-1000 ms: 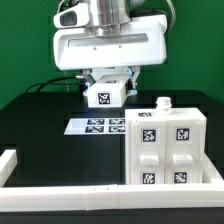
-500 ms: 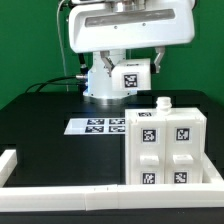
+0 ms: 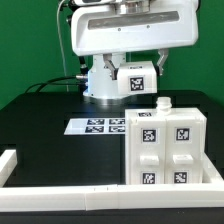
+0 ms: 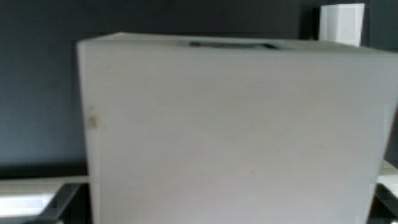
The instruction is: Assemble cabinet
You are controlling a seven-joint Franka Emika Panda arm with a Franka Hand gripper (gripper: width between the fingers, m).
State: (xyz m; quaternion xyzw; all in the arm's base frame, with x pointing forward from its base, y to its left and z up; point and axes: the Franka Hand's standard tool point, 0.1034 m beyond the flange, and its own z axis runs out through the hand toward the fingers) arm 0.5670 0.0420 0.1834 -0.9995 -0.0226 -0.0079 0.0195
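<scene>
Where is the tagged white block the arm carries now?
In the exterior view the block hangs in the air near centre, above the cabinet-side end of the marker board, higher than the cabinet and to the exterior view's left of it.

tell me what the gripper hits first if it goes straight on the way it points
Probably the black table, met first by the white block that the gripper holds. The wrist view shows dark surface around the block. The cabinet looks near; depth is unclear.
</scene>
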